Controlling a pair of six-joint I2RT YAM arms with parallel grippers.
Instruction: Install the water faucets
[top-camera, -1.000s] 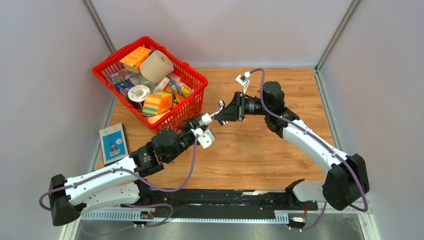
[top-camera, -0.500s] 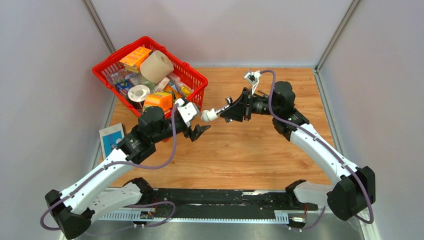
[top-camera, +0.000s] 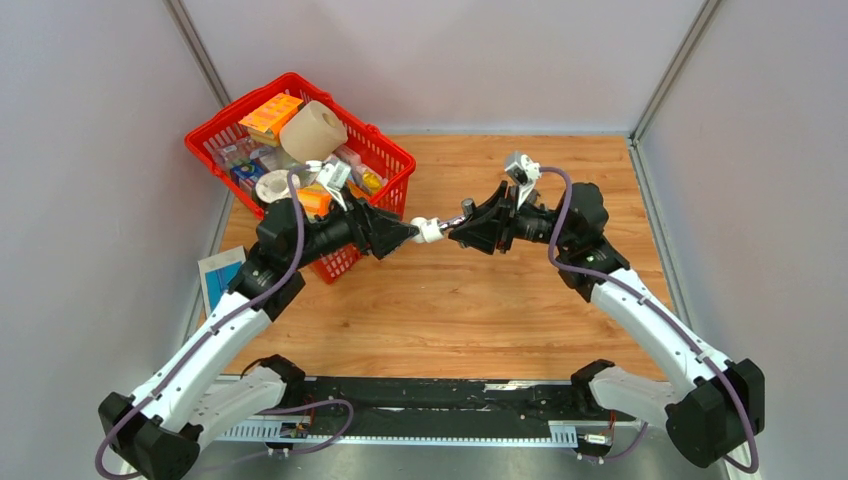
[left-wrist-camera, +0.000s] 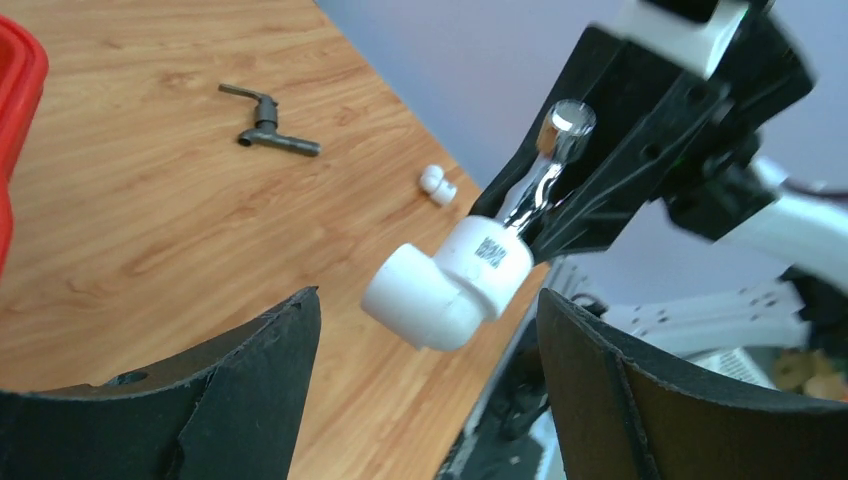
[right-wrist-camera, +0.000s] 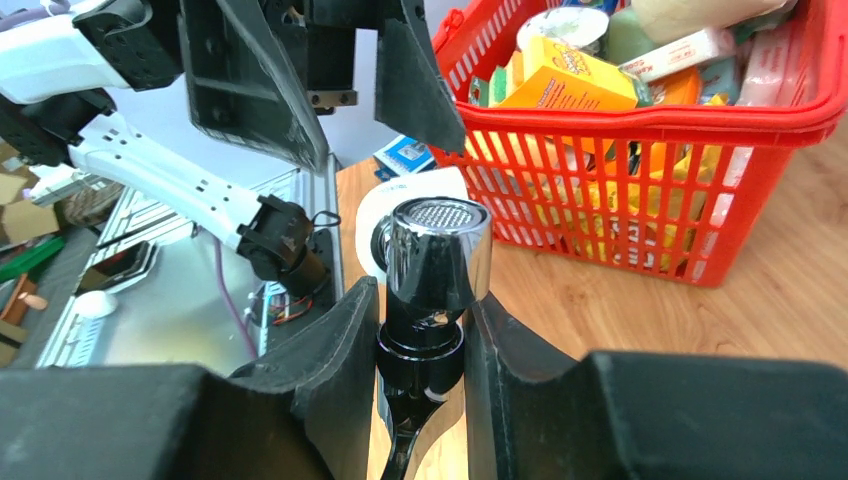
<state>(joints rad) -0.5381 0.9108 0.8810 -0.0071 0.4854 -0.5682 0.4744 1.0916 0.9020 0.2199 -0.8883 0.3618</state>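
Of the shiny silver metal faucet (right-wrist-camera: 437, 245) you see the spout end and part of the body; the right gripper (right-wrist-camera: 422, 305) hides the rest.

The left arm (top-camera: 215, 335) and the right arm (top-camera: 640, 310) both reached toward the middle, with the grippers facing each other tip to tip. The left gripper (top-camera: 407, 236) had its jaws wide apart and held nothing. The right gripper (top-camera: 456, 233) was clamped on the silver faucet (right-wrist-camera: 436, 245).

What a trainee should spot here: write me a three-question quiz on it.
1. True or false: the left gripper is shut on the white elbow fitting.
2. Which gripper holds the silver faucet? A left, B right, C neither.
3. Fill in: the dark grey faucet lies on the ____.
Key: 1 false, its jaws stand open; 2 B, the right gripper; 3 table.
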